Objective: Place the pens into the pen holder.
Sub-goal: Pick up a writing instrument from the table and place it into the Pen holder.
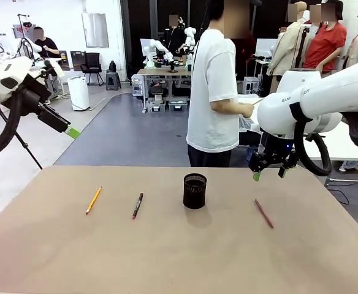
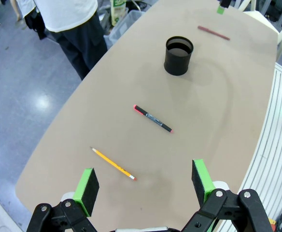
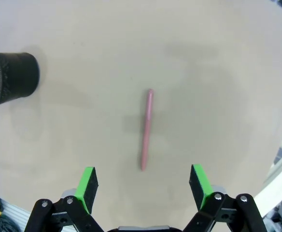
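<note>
Left gripper (image 2: pixel 145 180) and right gripper (image 3: pixel 143 186) both hang open and empty over the table (image 1: pixel 167 263), nothing done yet: yellow pencil (image 1: pixel 93 200) and black pen (image 1: pixel 137 206) lie left of the pen holder (image 1: pixel 195 190), reddish pen (image 1: pixel 264 213) right of it, all three left to place.

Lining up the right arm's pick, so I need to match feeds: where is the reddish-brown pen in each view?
Front view: the reddish-brown pen lies right of centre, to the right of the pen holder.
Left wrist view: the pen is at top right, beyond the pen holder.
Right wrist view: the pen is mid-picture, running up-down; the pen holder is at the left edge.
Shared landmark: the pen holder.
</note>
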You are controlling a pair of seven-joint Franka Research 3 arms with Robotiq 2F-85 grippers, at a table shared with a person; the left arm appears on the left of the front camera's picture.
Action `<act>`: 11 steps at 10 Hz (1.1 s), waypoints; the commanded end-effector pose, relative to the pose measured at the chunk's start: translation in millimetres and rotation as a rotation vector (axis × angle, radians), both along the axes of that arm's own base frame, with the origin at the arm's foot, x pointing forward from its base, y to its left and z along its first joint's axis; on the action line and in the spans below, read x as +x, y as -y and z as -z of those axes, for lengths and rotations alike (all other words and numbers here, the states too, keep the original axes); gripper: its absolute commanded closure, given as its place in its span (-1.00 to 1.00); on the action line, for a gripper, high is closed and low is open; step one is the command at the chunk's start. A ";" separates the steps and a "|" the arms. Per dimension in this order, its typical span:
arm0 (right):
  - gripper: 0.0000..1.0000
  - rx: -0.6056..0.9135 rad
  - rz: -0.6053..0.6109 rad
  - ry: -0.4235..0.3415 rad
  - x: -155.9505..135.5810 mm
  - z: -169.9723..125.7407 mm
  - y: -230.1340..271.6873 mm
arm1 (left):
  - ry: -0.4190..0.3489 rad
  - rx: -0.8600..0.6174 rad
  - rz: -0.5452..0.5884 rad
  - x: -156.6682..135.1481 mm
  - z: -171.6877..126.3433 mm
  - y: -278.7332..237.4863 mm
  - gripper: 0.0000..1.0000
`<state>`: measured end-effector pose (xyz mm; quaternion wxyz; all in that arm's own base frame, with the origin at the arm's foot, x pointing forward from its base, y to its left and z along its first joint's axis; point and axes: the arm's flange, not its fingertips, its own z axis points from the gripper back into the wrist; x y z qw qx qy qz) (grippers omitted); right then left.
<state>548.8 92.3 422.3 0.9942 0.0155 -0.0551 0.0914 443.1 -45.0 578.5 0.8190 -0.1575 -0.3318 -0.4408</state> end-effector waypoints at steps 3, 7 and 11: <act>-1.00 0.002 -0.005 -0.018 -6.1 -8.2 -3.1 | 0.006 0.000 -0.004 0.7 -0.4 -0.8 -1.00; -1.00 -0.005 0.013 -0.051 20.3 31.8 -21.7 | 0.006 0.000 -0.004 0.7 -0.4 -0.8 -1.00; -1.00 -0.038 0.080 -0.070 41.0 83.9 -39.6 | 0.006 0.000 -0.004 0.7 -0.4 -0.8 -1.00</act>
